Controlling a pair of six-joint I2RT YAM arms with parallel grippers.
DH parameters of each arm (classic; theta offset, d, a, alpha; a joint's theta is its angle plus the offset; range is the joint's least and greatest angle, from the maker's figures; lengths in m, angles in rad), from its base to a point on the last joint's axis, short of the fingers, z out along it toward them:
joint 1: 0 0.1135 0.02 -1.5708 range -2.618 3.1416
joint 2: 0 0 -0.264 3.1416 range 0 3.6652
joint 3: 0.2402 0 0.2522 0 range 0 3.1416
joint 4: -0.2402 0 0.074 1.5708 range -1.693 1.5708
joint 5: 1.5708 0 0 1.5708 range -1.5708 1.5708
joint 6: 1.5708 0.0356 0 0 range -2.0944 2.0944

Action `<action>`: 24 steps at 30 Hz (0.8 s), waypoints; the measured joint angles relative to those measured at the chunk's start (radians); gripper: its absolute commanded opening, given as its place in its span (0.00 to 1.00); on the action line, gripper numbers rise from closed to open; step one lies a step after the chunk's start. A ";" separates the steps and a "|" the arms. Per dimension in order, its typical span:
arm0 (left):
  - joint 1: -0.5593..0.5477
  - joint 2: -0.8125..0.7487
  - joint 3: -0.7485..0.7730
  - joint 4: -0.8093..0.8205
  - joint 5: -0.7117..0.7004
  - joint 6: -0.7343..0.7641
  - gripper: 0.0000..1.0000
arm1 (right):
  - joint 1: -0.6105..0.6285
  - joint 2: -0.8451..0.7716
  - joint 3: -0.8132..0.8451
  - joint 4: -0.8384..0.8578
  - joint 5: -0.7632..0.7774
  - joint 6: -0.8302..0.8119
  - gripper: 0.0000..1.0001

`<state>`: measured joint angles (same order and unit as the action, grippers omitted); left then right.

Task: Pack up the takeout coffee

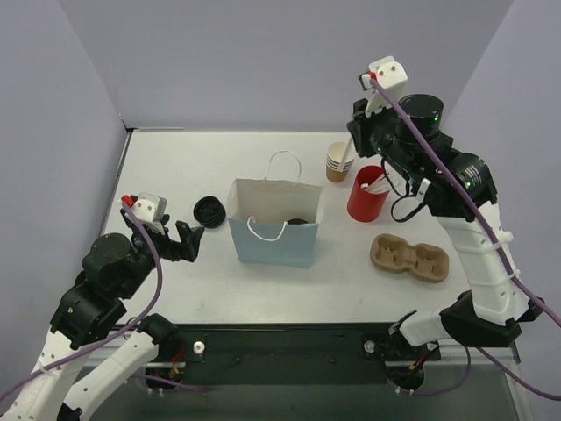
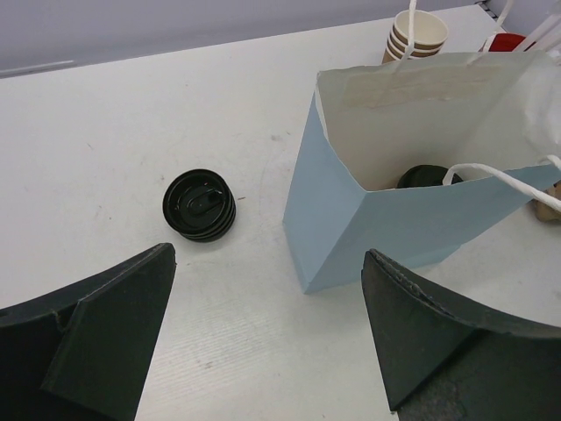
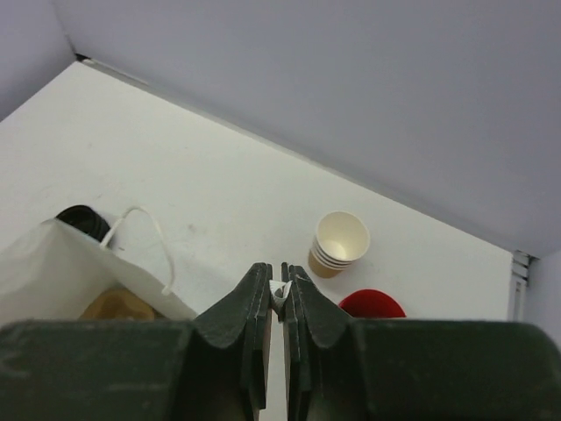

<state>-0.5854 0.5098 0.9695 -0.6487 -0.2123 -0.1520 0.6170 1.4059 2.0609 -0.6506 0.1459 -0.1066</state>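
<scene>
White table (image 1: 175, 298) with a light blue paper bag (image 1: 272, 241) upright mid-table, mouth open, back white handle up, front one drooping down. Brown two-slot carrier (image 1: 409, 259) lay flat right of the bag, near side, apart from it. Red cup (image 1: 365, 202) stood upright just right of the bag's far corner, with white sticks inside. Stack of lidless brown cups (image 1: 338, 163) stood just behind the red cup. Stack of black lids (image 1: 209, 211) sat left of the bag, near it but not touching. Coffee (image 1: 298, 222) was down inside the bag at its right end; only the black lid showed, and the cup body was hidden by the bag wall. Left gripper (image 2: 267, 254) hung well above the table, left of the bag on the near side, jaws spread wide, nothing between them, aimed toward the lids and the bag. Right gripper (image 3: 282, 281) was up above the red cup and cup stack, jaws pressed nearly together on a white sliver (image 3: 279, 294); couldn't tell what it was.
</scene>
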 measured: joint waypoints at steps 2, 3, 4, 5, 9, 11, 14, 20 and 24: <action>0.000 0.004 0.005 0.003 0.003 0.003 0.97 | 0.033 -0.011 -0.026 0.008 -0.031 0.019 0.06; 0.000 0.007 0.010 0.002 0.004 0.004 0.97 | 0.058 -0.015 -0.039 0.014 -0.044 0.029 0.06; 0.000 0.012 0.018 0.004 0.006 0.005 0.97 | 0.086 -0.019 -0.055 0.028 -0.058 0.039 0.06; 0.000 0.016 0.024 0.006 0.007 0.006 0.97 | 0.113 -0.025 -0.076 0.044 -0.071 0.049 0.06; 0.000 0.027 0.039 0.016 0.008 0.008 0.97 | 0.213 -0.048 -0.156 0.093 -0.092 0.082 0.08; 0.000 0.033 0.041 0.018 0.008 0.008 0.97 | 0.245 -0.057 -0.195 0.113 -0.092 0.102 0.09; 0.000 0.043 0.043 0.024 0.011 0.008 0.97 | 0.283 -0.058 -0.241 0.135 -0.090 0.118 0.09; 0.000 0.047 0.043 0.025 0.014 0.007 0.97 | 0.313 -0.029 -0.282 0.175 -0.081 0.108 0.18; 0.000 0.047 0.043 0.026 0.016 0.004 0.97 | 0.314 0.069 -0.265 0.196 -0.081 0.109 0.30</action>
<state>-0.5854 0.5568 1.0122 -0.6231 -0.1967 -0.1478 0.9306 1.4754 1.7962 -0.4549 0.0650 0.0021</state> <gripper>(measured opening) 0.972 0.237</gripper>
